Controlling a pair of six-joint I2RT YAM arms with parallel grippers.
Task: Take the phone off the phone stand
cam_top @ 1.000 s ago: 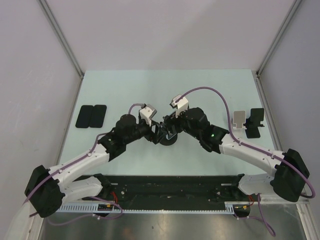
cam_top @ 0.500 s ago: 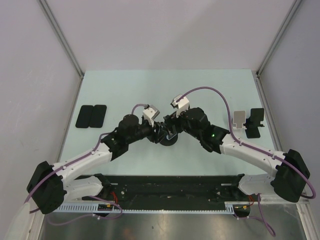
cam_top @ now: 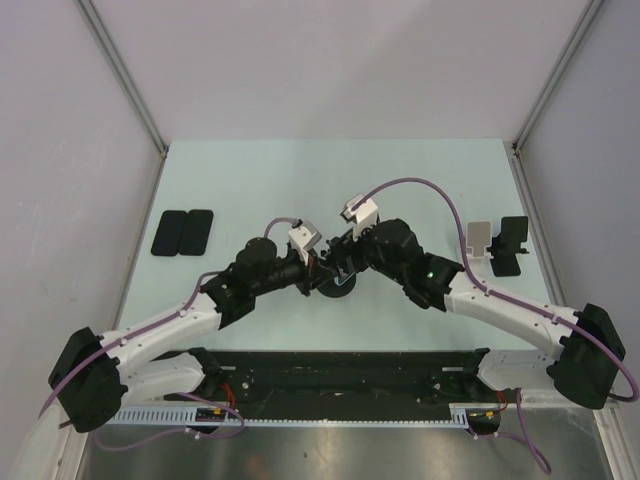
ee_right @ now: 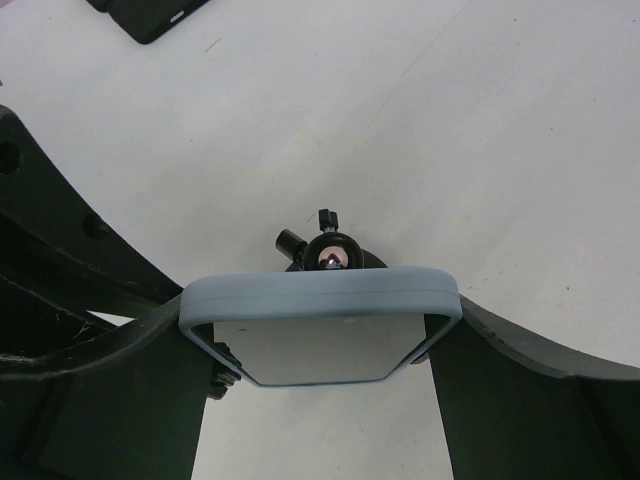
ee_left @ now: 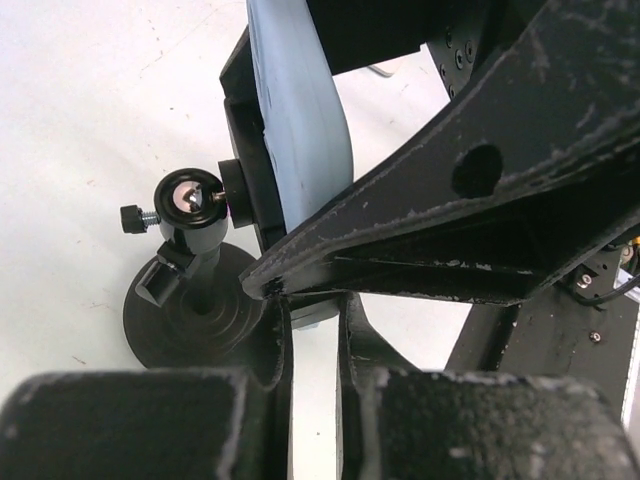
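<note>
I see the right gripper (ee_right: 320,330) pressing its two fingers (ee_right: 120,390) on both sides of the phone (ee_right: 320,352). Just behind the phone's blue-grey edge, the phone stand (ee_right: 330,255) shows its ball joint.

In the right wrist view the phone (ee_right: 320,345) hides the stand (ee_right: 330,254) below its ball head. From above, the left arm (cam_top: 265,272) and right arm (cam_top: 398,250) cover most of the stand. What the left jaws pinch beside it cannot be told.

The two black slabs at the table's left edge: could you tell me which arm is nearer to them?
Left. The left arm passes close by the slabs, just nearer and to their right; the right arm lies far off to the right, well apart from them.
</note>
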